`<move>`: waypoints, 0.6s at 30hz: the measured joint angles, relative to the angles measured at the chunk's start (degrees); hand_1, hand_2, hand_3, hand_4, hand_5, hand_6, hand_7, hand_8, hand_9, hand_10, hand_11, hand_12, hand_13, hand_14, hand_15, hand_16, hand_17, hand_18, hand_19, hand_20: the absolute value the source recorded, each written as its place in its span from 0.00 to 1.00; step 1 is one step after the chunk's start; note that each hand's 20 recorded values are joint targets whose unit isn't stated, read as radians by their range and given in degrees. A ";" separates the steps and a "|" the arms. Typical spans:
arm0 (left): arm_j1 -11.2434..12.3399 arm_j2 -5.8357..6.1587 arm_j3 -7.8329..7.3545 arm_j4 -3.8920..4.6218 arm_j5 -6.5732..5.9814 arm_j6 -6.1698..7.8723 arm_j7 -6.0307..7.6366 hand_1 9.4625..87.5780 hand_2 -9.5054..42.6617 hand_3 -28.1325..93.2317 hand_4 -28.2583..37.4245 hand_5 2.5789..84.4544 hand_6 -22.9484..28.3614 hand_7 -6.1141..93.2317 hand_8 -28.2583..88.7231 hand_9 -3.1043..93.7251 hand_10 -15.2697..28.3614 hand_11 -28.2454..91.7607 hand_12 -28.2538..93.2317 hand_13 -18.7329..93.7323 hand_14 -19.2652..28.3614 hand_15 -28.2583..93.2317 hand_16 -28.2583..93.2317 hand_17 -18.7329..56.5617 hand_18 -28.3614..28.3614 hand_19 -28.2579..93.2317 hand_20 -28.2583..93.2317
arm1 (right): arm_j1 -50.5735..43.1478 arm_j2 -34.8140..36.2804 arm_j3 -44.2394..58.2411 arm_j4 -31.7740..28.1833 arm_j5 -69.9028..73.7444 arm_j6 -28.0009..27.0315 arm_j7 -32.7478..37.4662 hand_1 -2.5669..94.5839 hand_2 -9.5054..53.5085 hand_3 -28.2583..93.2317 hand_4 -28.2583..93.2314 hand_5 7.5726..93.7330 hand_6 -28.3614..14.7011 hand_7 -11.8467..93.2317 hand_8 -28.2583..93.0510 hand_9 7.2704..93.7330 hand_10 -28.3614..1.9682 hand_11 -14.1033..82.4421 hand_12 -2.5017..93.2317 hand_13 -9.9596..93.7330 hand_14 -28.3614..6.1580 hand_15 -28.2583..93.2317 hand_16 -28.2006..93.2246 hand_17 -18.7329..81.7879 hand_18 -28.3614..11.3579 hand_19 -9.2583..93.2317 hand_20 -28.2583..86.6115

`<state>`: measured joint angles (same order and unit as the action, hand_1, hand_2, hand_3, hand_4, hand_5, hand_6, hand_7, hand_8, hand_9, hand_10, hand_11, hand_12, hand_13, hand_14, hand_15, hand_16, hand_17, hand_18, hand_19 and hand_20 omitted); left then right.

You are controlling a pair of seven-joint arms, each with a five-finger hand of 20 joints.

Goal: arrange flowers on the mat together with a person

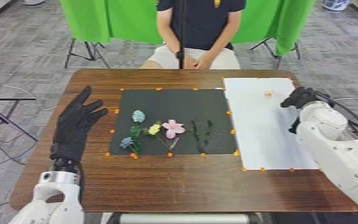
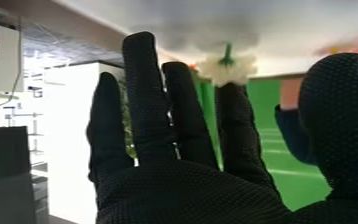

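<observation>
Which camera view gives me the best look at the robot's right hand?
The right wrist view: it shows the right hand close up, with its straight fingers and the glove's texture easy to see. The head view shows that hand small, by the far right part of the white sheet.

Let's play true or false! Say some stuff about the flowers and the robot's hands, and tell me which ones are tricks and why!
1. The pink flower lies on the black mat. True.
2. The robot's left hand is over the white sheet. False: the left hand is to the left of the black mat.
3. The white sheet is to the right of the black mat. True.
4. The yellow flower is to the right of the pink one. False: the yellow flower is to its left.
5. The robot's right hand has its fingers stretched out. True.
</observation>
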<state>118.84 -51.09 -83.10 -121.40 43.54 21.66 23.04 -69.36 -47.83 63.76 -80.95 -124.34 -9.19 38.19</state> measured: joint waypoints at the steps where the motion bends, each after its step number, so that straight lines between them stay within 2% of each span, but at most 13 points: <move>1: -0.11 0.03 0.07 0.00 -0.05 0.00 0.04 0.15 0.30 0.88 0.00 0.36 0.51 0.18 0.16 0.39 0.75 0.43 0.31 0.39 0.93 0.62 0.16 0.13 0.91 0.60 0.33 | 0.20 -0.28 -0.15 0.32 -0.27 -0.31 0.06 0.29 0.11 0.87 0.01 0.36 0.75 0.28 0.12 0.43 0.52 0.30 0.18 0.54 0.45 0.64 0.31 0.27 0.21 0.64 0.41; 3: -0.24 0.10 0.13 0.00 -0.11 0.00 0.07 0.15 0.30 0.88 0.00 0.36 0.51 0.18 0.16 0.39 0.75 0.43 0.31 0.39 0.93 0.62 0.16 0.13 0.91 0.60 0.33 | 0.71 -0.81 -0.41 0.94 -0.88 -1.06 0.18 0.31 0.10 0.88 0.01 0.38 0.77 0.29 0.12 0.46 0.52 0.31 0.18 0.56 0.47 0.64 0.31 0.28 0.21 0.64 0.40; 5: -0.35 0.18 0.15 0.01 -0.16 0.00 0.10 0.15 0.30 0.88 0.00 0.36 0.50 0.18 0.16 0.39 0.75 0.43 0.31 0.39 0.93 0.62 0.16 0.13 0.91 0.60 0.33 | 1.26 -1.23 -0.62 1.44 -1.71 -1.86 0.25 0.37 0.06 0.87 0.00 0.44 0.79 0.30 0.10 0.53 0.57 0.33 0.17 0.61 0.51 0.63 0.31 0.30 0.23 0.66 0.40; 8: -0.51 0.22 0.15 0.04 -0.18 0.00 0.11 0.15 0.30 0.88 0.00 0.36 0.51 0.18 0.16 0.39 0.75 0.43 0.31 0.39 0.93 0.62 0.16 0.13 0.91 0.60 0.33 | 1.93 -1.51 -1.09 1.92 -3.44 -2.65 0.22 0.48 0.01 0.84 0.00 0.60 0.81 0.31 0.12 0.72 0.67 0.35 0.21 0.73 0.65 0.62 0.36 0.37 0.28 0.71 0.39; 11: -0.72 0.22 0.18 0.08 -0.18 -0.02 0.06 0.14 0.30 0.88 0.00 0.36 0.51 0.18 0.16 0.39 0.75 0.44 0.31 0.39 0.93 0.62 0.16 0.13 0.91 0.60 0.33 | 2.63 -1.51 -2.07 2.34 -6.84 -1.99 -0.01 0.59 0.00 0.76 0.00 0.78 0.79 0.33 0.20 0.91 0.77 0.26 0.33 0.83 0.76 0.59 0.43 0.42 0.34 0.78 0.40; 13: -0.85 0.22 0.19 0.11 -0.17 -0.04 0.01 0.14 0.30 0.88 0.00 0.36 0.51 0.18 0.16 0.39 0.75 0.44 0.31 0.39 0.93 0.62 0.16 0.13 0.91 0.60 0.33 | 2.63 -1.52 -2.44 2.58 -8.05 -0.54 -0.08 0.62 0.00 0.74 0.00 0.84 0.79 0.32 0.22 0.97 0.81 0.27 0.36 0.87 0.77 0.59 0.44 0.45 0.36 0.80 0.41; 18: -0.99 0.18 0.22 0.16 -0.15 -0.06 -0.04 0.14 0.30 0.88 0.00 0.36 0.51 0.18 0.16 0.39 0.76 0.44 0.30 0.39 0.93 0.62 0.16 0.13 0.91 0.60 0.33 | 0.62 -1.52 -2.63 2.64 -8.02 6.34 -0.20 0.64 0.00 0.73 0.00 0.86 0.79 0.31 0.22 0.99 0.83 0.28 0.37 0.89 0.76 0.60 0.44 0.46 0.38 0.81 0.42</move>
<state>117.85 -50.92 -82.88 -121.25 43.39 21.60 23.00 -68.74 -49.36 61.14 -78.31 -132.36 -2.85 37.99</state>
